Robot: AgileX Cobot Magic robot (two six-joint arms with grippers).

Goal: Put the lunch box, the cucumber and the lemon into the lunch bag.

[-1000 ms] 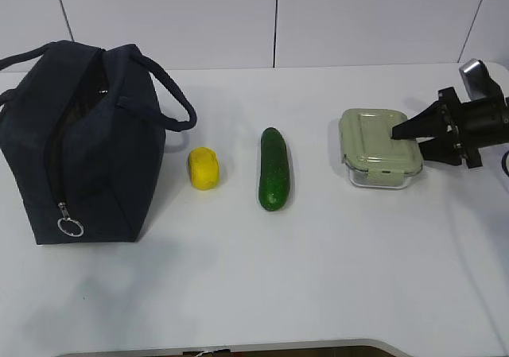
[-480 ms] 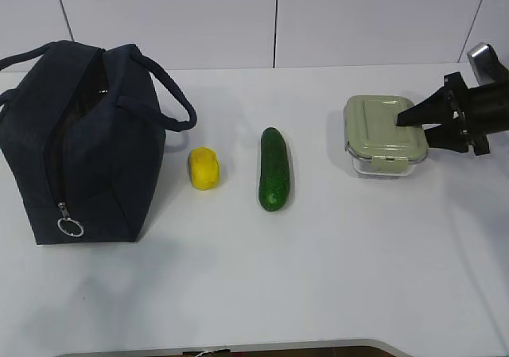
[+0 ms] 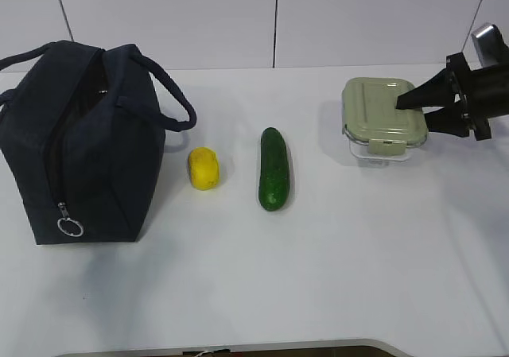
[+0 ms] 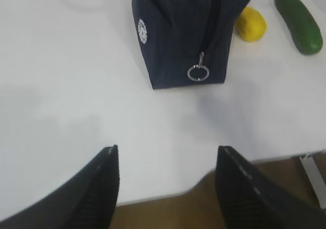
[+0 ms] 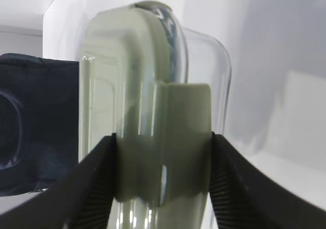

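My right gripper (image 3: 415, 110) is shut on the right end of the lunch box (image 3: 380, 115), a clear container with a sage-green lid, and holds it lifted off the table. In the right wrist view the lunch box (image 5: 147, 111) fills the space between my fingers (image 5: 97, 178). The cucumber (image 3: 273, 168) and the lemon (image 3: 204, 168) lie mid-table. The navy lunch bag (image 3: 83, 138) stands at the left, zipper open at the top. My left gripper (image 4: 167, 160) is open and empty, over the table's near edge in front of the bag (image 4: 186, 30).
The white table (image 3: 278, 277) ends at a wall behind. The bag's silver ring pull (image 3: 70, 227) hangs at its near end. In the left wrist view the lemon (image 4: 251, 24) and the cucumber (image 4: 298, 21) lie right of the bag.
My right gripper has lifted the lunch box off the table and moved it up. The left arm has begun to move; the other things have not moved.
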